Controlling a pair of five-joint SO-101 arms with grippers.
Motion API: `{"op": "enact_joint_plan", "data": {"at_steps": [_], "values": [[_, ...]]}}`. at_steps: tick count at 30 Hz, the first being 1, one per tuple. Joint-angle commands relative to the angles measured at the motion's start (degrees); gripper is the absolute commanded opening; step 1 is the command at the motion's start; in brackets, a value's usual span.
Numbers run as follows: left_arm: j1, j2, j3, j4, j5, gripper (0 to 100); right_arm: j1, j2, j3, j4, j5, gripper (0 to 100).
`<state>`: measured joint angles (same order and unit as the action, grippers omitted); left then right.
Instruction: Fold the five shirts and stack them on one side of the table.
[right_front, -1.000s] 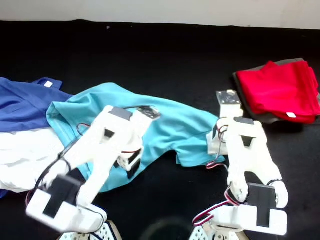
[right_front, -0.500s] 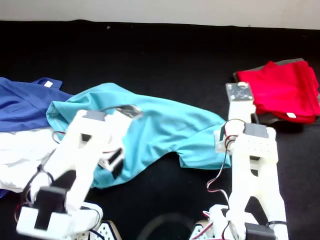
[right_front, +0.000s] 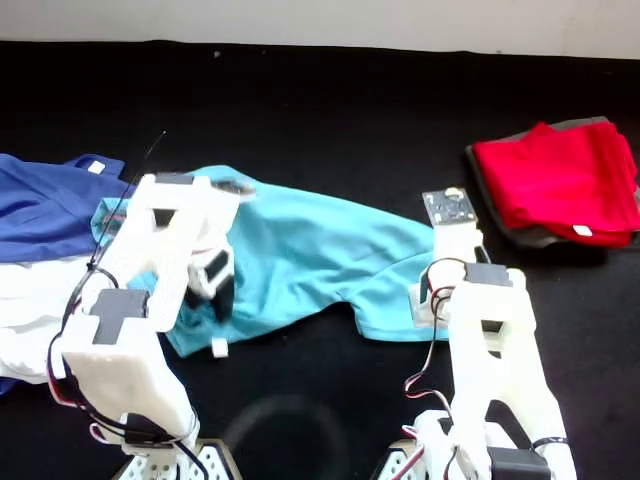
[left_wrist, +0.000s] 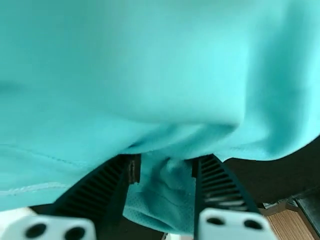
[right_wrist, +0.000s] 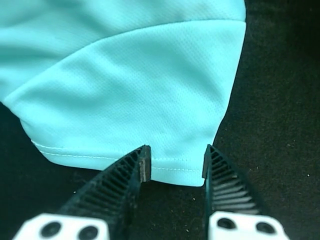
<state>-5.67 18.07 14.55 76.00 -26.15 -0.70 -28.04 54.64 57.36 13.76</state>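
Teal shirt (right_front: 320, 250) lies crumpled across the middle of the black bench (right_front: 320, 110), not yet folded. The left gripper (left_wrist: 165, 167) sits over the shirt's near-left part, its fingers open around a bunched fold of cloth. The right gripper (right_wrist: 176, 155) hangs at the sleeve hem on the far side, fingers apart and straddling the stitched edge.

The step in hand appears to be spreading the shirt flat. It should go best if the right fingers take the hem deep enough to catch the full thickness before closing. Both arms should then draw apart evenly and low over the bench, so the cloth tightens without slipping.

The pull should stay clear of the folded red shirt (right_front: 555, 180) at one side and of the blue shirt (right_front: 50, 205) and white shirt (right_front: 40, 300) at the other.
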Motion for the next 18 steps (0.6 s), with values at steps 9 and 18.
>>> {"op": "enact_joint_plan", "data": {"at_steps": [9,18], "values": [[-0.4,-7.3,-6.3,15.8,0.1,19,-0.4,-1.8,0.0,-0.8,0.8,18.0],[5.9,-24.7,9.1,16.3,-6.4,19,-0.4,-1.8,-0.5,-0.8,0.9,18.0]]}}
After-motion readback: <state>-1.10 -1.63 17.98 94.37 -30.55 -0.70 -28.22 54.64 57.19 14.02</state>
